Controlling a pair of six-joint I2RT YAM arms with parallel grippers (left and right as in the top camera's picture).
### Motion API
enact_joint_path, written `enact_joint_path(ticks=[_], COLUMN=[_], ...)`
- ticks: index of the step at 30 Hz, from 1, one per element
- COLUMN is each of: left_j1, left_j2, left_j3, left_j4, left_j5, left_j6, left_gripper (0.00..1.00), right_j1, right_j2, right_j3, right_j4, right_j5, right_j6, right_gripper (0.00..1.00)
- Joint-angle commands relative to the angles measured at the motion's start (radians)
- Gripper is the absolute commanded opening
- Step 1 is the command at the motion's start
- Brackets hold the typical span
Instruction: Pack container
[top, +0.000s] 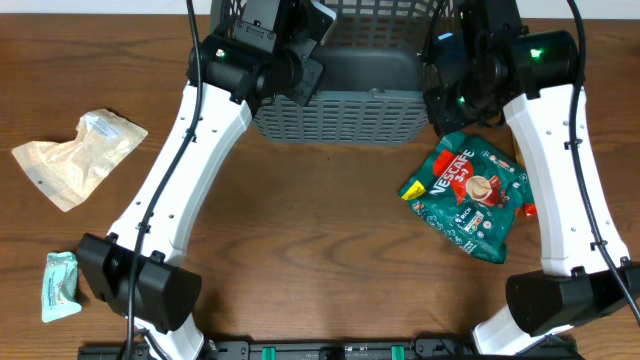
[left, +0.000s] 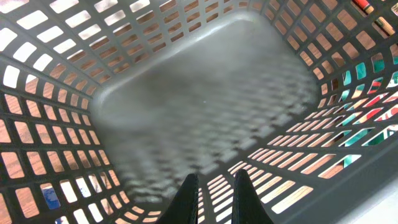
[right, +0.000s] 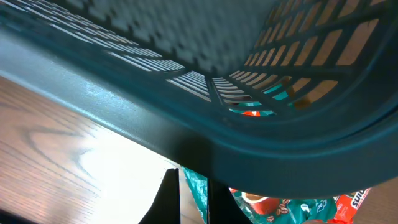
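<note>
Overhead, your container (top: 340, 120) sits at the far middle of the worktop (top: 320, 250), upright, so that its open top faces up. The left hand (top: 305, 75) and right hand (top: 445, 75) are at its two ends. A Nescafé bag (top: 470, 195) lies just beside it on the right.

From the left wrist, your left hand (left: 214, 176) is inside the container (left: 205, 93), fingers partly open with a clear gap between them.

From the right wrist, your right hand (right: 191, 186) is slightly open, its tips at the container's thick rim (right: 155, 118). You cannot tell whether it pinches the rim.
</note>
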Motion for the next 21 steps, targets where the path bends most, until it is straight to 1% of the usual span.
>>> enact_joint_path(ticks=[1, 4, 5, 6, 7, 9, 10, 13, 14, 15, 20, 21], left_j1=[-0.003, -0.003, -0.003, -0.003, -0.003, -0.003, -0.002, 0.0, 0.0, 0.0, 0.0, 0.0], left_j2=[-0.012, -0.012, -0.012, -0.014, -0.016, -0.023, -0.026, -0.036, -0.039, -0.042, -0.069, -0.077], left_j3=[-0.01, -0.01, -0.01, -0.01, -0.009, -0.009, -0.009, -0.009, -0.009, -0.009, -0.009, -0.009], left_j4=[-0.027, -0.021, -0.016, -0.013, -0.008, 0.002, 0.01, 0.033, 0.042, 0.049, 0.072, 0.073], left_j5=[-0.013, -0.023, -0.042, -0.067, -0.084, -0.095, -0.097, -0.099, -0.1, -0.103, -0.117, -0.117], left_j6=[-0.005, -0.005, -0.005, -0.005, -0.005, 0.0, 0.0, -0.001, -0.001, -0.001, -0.002, -0.002], left_gripper=[0.06, 0.07, 0.11, 0.18, 0.31, 0.31, 0.32, 0.45, 0.47, 0.49, 0.5, 0.52], right_j1=[-0.008, -0.008, -0.008, -0.007, -0.004, 0.008, 0.017, 0.04, 0.045, 0.051, 0.064, 0.065], right_j2=[0.005, 0.005, 0.005, 0.005, 0.005, 0.001, -0.002, -0.017, -0.021, -0.027, -0.06, -0.068], right_j3=[0.009, 0.009, 0.009, 0.009, 0.01, 0.01, 0.01, 0.01, 0.01, 0.01, 0.01, 0.01], right_j4=[0.01, 0.009, 0.004, -0.005, -0.014, -0.026, -0.026, -0.025, -0.025, -0.026, -0.034, -0.036], right_j5=[0.018, 0.018, 0.016, 0.012, 0.005, 0.006, 0.005, 0.005, 0.006, 0.005, -0.018, -0.024], right_j6=[-0.011, -0.011, -0.011, -0.013, -0.021, -0.022, -0.016, 0.006, 0.01, 0.013, 0.016, 0.017], right_gripper=[0.01, 0.01, 0.01, 0.04, 0.1, 0.27, 0.32, 0.36, 0.36, 0.36, 0.36, 0.36])
